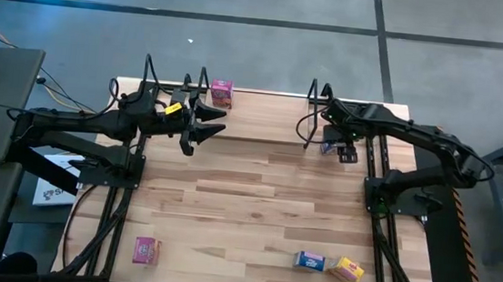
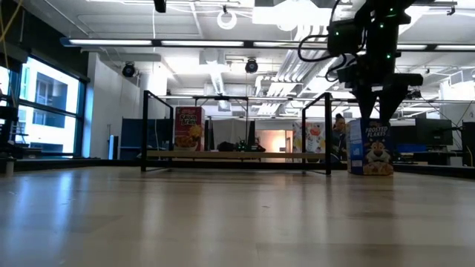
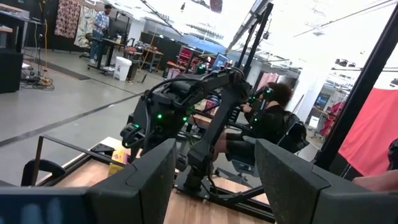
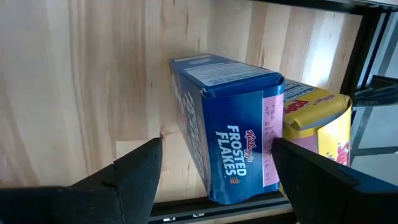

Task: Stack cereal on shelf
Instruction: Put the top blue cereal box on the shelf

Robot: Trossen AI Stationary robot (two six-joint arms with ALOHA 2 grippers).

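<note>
The shelf (image 2: 234, 155) is a low wood board between black wire uprights along the far edge. A pink cereal box (image 1: 221, 93) (image 2: 188, 128) stands upright on its left part. A blue Frosted Flakes box (image 4: 230, 143) (image 2: 369, 148) stands upright on the wood by the shelf's right upright, with a yellow box (image 4: 317, 124) against its side. My right gripper (image 4: 214, 180) (image 2: 382, 104) hangs open just above the blue box, a finger on either side and apart from it. My left gripper (image 1: 203, 123) (image 3: 214, 186) is open, raised near the pink box.
Near the table's front edge lie a pink box (image 1: 146, 250), a blue box (image 1: 310, 261) and a yellow box (image 1: 347, 270). The table's middle (image 1: 247, 195) is bare wood. A person (image 3: 270, 118) sits in the room behind the right arm.
</note>
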